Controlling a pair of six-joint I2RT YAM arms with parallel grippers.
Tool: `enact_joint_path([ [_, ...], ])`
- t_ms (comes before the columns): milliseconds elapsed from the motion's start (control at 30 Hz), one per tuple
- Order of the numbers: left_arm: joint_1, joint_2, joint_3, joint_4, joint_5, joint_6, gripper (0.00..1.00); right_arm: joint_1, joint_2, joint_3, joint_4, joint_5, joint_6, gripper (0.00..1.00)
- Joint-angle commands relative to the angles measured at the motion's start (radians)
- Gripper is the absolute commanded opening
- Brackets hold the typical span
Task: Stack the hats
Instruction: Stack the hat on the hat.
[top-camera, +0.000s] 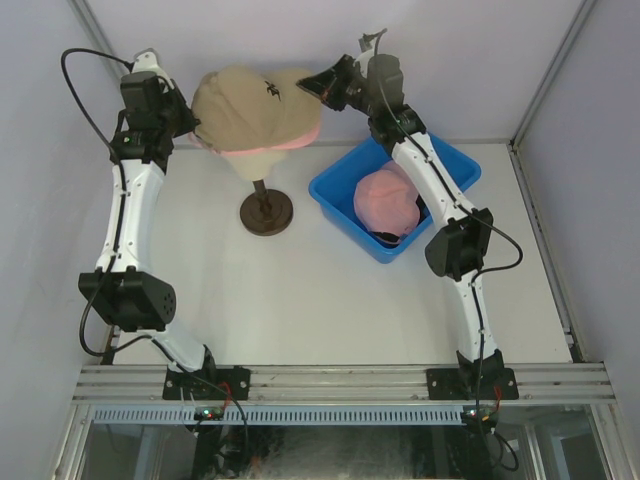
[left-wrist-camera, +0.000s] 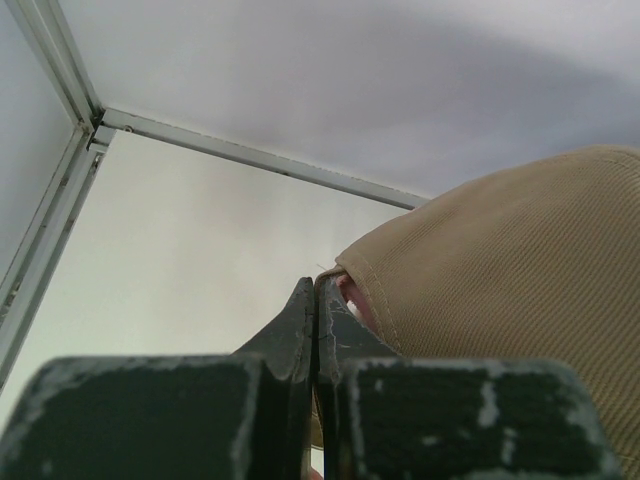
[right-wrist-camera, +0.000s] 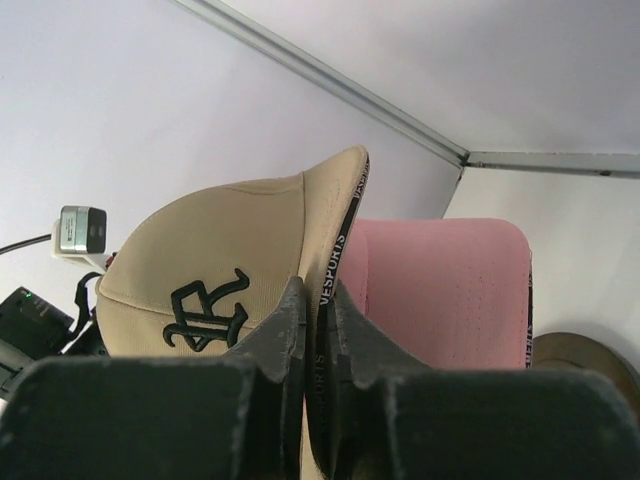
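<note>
The table (top-camera: 300, 320) carries everything. The blue bin (top-camera: 335, 190) stands on its right part, and inside it a second pink cap (top-camera: 385, 200) lies on a black cap (top-camera: 392, 238). These two are not on the stack yet, so I judge the work is not finished.

The stand (top-camera: 266, 213) is thin, with a small round foot. On its top sits the tan cap (top-camera: 245, 105), over a pink cap (top-camera: 290, 143) whose edge shows below it. My two claws are at opposite sides of the tan cap. If one side pulls more than the other, the stand may tip over and both caps go down with it.

My right claw (right-wrist-camera: 318, 300) is closed narrow on the brim of the tan cap, and the brim edge passes between the fingers. If I lift away without opening first, the cap comes off the stack. The pink brim is just beside it, so it could be dragged too.

My left claw (left-wrist-camera: 316, 290) is pressed fully together at the rear edge of the tan cap. Whether cloth is caught between the fingers, I cannot tell. If it is, moving away would twist the cap on the stack.
</note>
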Motion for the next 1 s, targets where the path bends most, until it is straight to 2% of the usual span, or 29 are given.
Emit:
enact_joint_path([
  [0,-0.010,0.009,0.052,-0.034,-0.031,0.023,0.00,0.006,-0.005,0.008,-0.077,0.053,-0.077,0.00],
  [233,-0.010,0.001,0.040,-0.047,-0.061,0.024,0.00,0.001,-0.008,-0.008,-0.083,0.059,-0.077,0.00],
  [400,-0.010,-0.027,0.001,-0.029,-0.098,0.013,0.14,-0.005,-0.005,-0.024,-0.076,0.051,-0.077,0.00],
  [600,-0.006,-0.034,-0.024,-0.029,-0.120,0.010,0.18,-0.014,-0.003,-0.052,-0.070,0.048,-0.077,0.00],
  [733,-0.005,-0.037,-0.046,-0.026,-0.130,0.010,0.27,-0.021,-0.004,-0.077,-0.062,0.045,-0.077,0.00],
  [967,0.003,-0.051,-0.075,-0.015,-0.133,-0.004,0.33,-0.023,-0.005,-0.088,-0.061,0.035,-0.077,0.00],
])
